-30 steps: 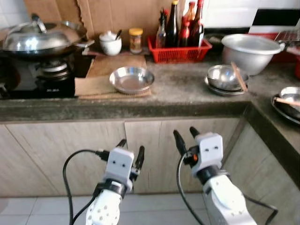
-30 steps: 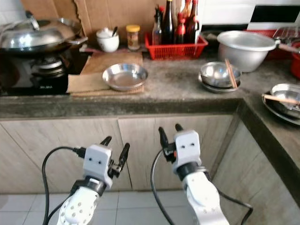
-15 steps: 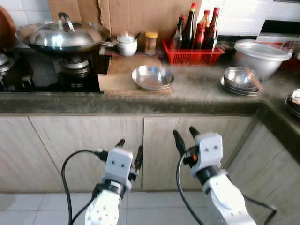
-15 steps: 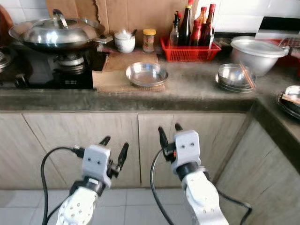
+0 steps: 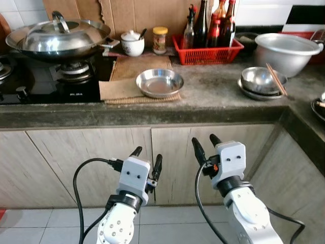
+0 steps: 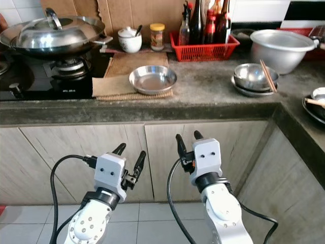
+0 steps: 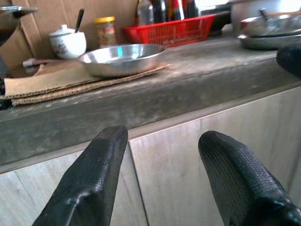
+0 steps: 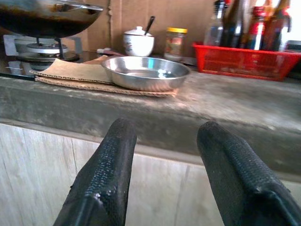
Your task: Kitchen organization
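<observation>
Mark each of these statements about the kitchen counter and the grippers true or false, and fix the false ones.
1. The steel dish sits on cardboard. True.
2. The red basket holds bottles. True.
3. The wok has no lid. False: a domed metal lid covers it.
4. The left gripper grips the dish. False: it is open, down in front of the cabinet doors.
5. Chopsticks lie across the stacked steel bowls. True.
6. The right gripper is shut. False: its fingers stand apart.

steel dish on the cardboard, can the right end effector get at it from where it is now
Probably yes, once raised. The right end effector is open, below the counter edge; the steel dish lies uncovered near that edge, nothing on it.
</observation>
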